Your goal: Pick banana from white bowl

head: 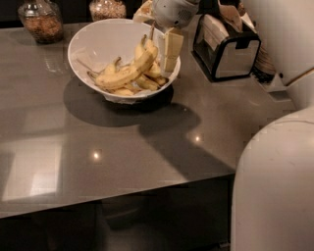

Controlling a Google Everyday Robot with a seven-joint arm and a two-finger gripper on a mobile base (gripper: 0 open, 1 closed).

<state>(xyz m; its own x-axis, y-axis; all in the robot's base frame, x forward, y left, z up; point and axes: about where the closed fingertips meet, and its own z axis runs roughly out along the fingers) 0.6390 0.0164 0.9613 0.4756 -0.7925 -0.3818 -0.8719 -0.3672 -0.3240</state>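
Note:
The white bowl (93, 39) stands on the grey counter at the back left, tilted, with several yellow bananas (125, 76) lying in it. The uppermost banana (144, 58) points up toward the bowl's right rim. My gripper (167, 46) hangs from its white wrist (171, 12) over the right rim of the bowl, right beside the upper end of that banana. I cannot see whether it touches the banana.
Two glass jars (41, 19) (108, 9) stand at the back behind the bowl. A black and silver napkin holder (225, 49) is right of the bowl, with stacked paper cups (265, 61) behind it. My white arm (274, 186) fills the right foreground. The counter's front edge (122, 193) runs across below.

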